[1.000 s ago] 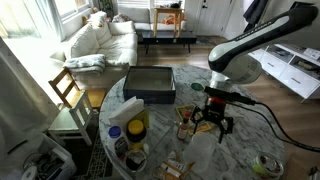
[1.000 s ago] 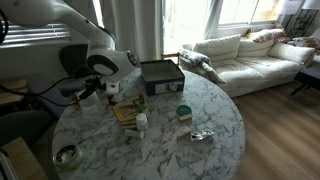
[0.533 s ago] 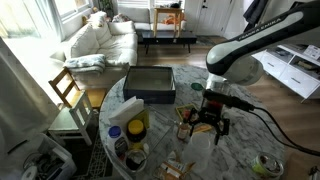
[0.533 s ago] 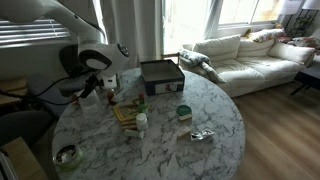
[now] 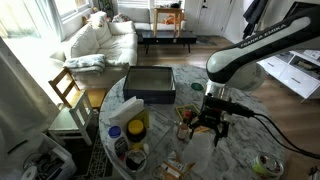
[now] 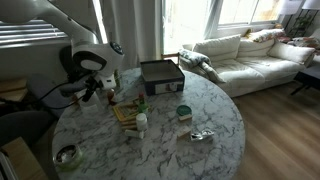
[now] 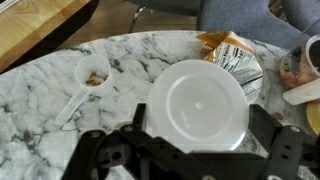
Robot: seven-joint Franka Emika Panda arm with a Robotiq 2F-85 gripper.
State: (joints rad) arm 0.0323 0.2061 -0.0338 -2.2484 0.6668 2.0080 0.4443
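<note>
My gripper (image 7: 200, 128) hangs over the round marble table (image 7: 40, 95), its two fingers on either side of a white round-lidded plastic container (image 7: 195, 92). The jaws are spread wide and the lid fills the gap between them. I cannot see whether they touch it. In both exterior views the gripper (image 5: 214, 124) (image 6: 104, 91) points down at a slant, close to the tabletop. A white scoop (image 7: 90, 75) holding brown bits lies left of the container. An orange snack bag (image 7: 232, 52) lies just beyond it.
A black box (image 5: 150, 85) (image 6: 160, 74) sits near the table's edge. A yellow-lidded jar (image 5: 136, 128), a green tub (image 5: 268, 165), a blue-lidded jar (image 6: 184, 112), a small bottle (image 6: 142, 122) and a wooden board (image 6: 124, 112) crowd the table. A wooden chair (image 5: 66, 90) and a sofa (image 5: 100, 40) stand beyond.
The gripper has sunk a little toward the table over the container. The things on the table have not moved.
</note>
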